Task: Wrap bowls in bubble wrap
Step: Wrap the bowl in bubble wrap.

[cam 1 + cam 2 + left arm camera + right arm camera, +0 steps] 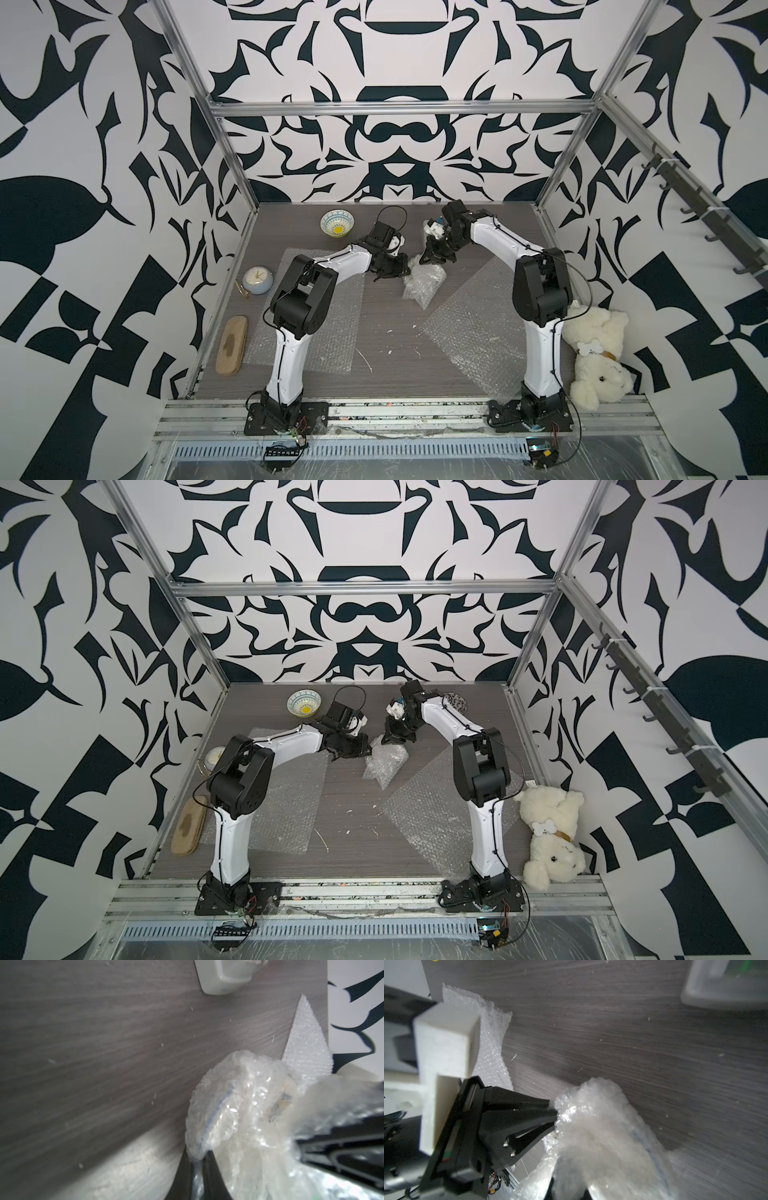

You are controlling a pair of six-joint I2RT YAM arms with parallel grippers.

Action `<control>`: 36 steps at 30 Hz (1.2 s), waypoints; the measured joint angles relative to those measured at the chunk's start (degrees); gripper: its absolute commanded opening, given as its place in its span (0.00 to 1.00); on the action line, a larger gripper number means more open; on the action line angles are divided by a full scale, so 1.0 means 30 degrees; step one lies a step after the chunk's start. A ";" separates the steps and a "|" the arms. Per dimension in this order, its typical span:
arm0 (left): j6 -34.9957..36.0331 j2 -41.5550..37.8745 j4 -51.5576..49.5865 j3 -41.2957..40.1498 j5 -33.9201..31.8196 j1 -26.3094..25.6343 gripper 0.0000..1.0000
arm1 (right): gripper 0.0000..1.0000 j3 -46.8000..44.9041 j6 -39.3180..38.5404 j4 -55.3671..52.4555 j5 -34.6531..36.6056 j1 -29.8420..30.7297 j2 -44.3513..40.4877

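Observation:
A crumpled bundle of bubble wrap lies mid-table. A blue-patterned bowl shows dimly through its film. My left gripper is shut, pinching a fold of this film at the bundle's left side. My right gripper is shut on the film at the bundle's far tip, its fingers draped in plastic. A white bowl with a yellow centre sits bare at the back left. A black-and-white floral bowl peeks out behind the right arm. Two flat sheets lie under the arms.
A pale boxy object stands on the table just beyond the bundle. A round clock and a flat oval wooden piece lie along the left edge. A white plush bear lies at the right edge.

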 measured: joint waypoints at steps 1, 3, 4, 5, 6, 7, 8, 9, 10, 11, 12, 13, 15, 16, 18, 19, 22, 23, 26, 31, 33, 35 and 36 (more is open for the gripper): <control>-0.0058 -0.0204 0.0007 -0.0189 -0.0342 -0.0189 0.08 | 0.01 0.0007 0.0000 -0.0168 0.0058 0.0095 0.0080; -0.0189 -0.0619 0.0058 -0.0605 -0.1107 -0.0590 0.08 | 0.01 0.0015 0.0000 -0.0452 0.0197 0.0262 0.0364; -0.0226 -0.0743 0.0073 -0.0729 -0.1355 -0.0721 0.08 | 0.01 0.0015 0.0007 -0.0532 0.0270 0.0306 0.0510; -0.0342 -0.0911 0.0153 -0.0918 -0.1639 -0.0852 0.08 | 0.00 0.0015 0.0007 -0.0619 0.0357 0.0357 0.0699; -0.0459 -0.1042 0.0277 -0.1115 -0.1821 -0.0925 0.08 | 0.00 0.0015 0.0000 -0.0670 0.0423 0.0379 0.0867; -0.0612 -0.1151 0.0401 -0.1282 -0.1938 -0.0962 0.08 | 0.01 0.0015 0.0000 -0.0692 0.0474 0.0401 0.0954; -0.0765 -0.1282 0.0561 -0.1494 -0.2055 -0.0991 0.08 | 0.01 0.0007 0.0000 -0.0699 0.0474 0.0415 0.1020; -0.0882 -0.1406 0.0743 -0.1712 -0.2120 -0.1005 0.08 | 0.01 0.0007 0.0000 -0.0699 0.0481 0.0415 0.1027; -0.1013 -0.1530 0.0918 -0.1938 -0.2171 -0.1013 0.10 | 0.01 0.0007 0.0000 -0.0692 0.0481 0.0423 0.1027; -0.1144 -0.1705 0.1107 -0.2229 -0.2229 -0.1013 0.13 | 0.01 0.0007 0.0007 -0.0685 0.0459 0.0466 0.1027; -0.1195 -0.1865 0.1217 -0.2470 -0.2288 -0.1020 0.17 | 0.01 0.0000 0.0015 -0.0648 0.0437 0.0510 0.1035; -0.1239 -0.2025 0.1268 -0.2674 -0.2280 -0.1027 0.20 | 0.01 0.0000 0.0022 -0.0532 0.0430 0.0597 0.1071; -0.1290 -0.2310 0.1268 -0.2929 -0.2229 -0.1129 0.26 | 0.02 0.0000 0.0029 -0.0168 0.0444 0.0721 0.1224; -0.1319 -0.2455 0.1282 -0.3089 -0.2208 -0.1202 0.34 | 0.01 0.0000 0.0029 -0.0029 0.0430 0.0758 0.1311; -0.1443 -0.2856 0.1348 -0.3453 -0.2237 -0.1348 0.46 | 0.02 0.0007 0.0044 0.0291 0.0357 0.0772 0.1515; -0.1610 -0.3133 0.1464 -0.3687 -0.2331 -0.1399 0.49 | 0.02 0.0015 0.0044 0.0408 0.0284 0.0765 0.1603; -0.2047 -0.4153 0.1749 -0.4422 -0.2601 -0.1428 0.53 | 0.02 0.0015 0.0080 0.0794 0.0197 0.0765 0.1741; -0.2164 -0.4466 0.1887 -0.4626 -0.2688 -0.1428 0.55 | 0.02 0.0015 0.0087 0.0867 0.0189 0.0765 0.1770; -0.2616 -0.5391 0.2492 -0.5297 -0.3024 -0.1428 0.56 | 0.02 0.0015 0.0087 0.1005 0.0189 0.0765 0.1770; -0.3381 -0.6142 0.3432 -0.6258 -0.3461 -0.1421 0.57 | 0.02 0.0015 0.0087 0.1049 0.0197 0.0765 0.1756; -0.3636 -0.6193 0.3643 -0.6448 -0.3555 -0.1406 0.60 | 0.02 0.0015 0.0087 0.1020 0.0262 0.0765 0.1690; -0.3767 -0.6193 0.3723 -0.6462 -0.3621 -0.1406 0.61 | 0.02 0.0015 0.0087 0.0918 0.0364 0.0765 0.1530; -0.3810 -0.6193 0.3774 -0.6462 -0.3614 -0.1406 0.63 | 0.02 0.0015 0.0080 0.0809 0.0452 0.0765 0.1377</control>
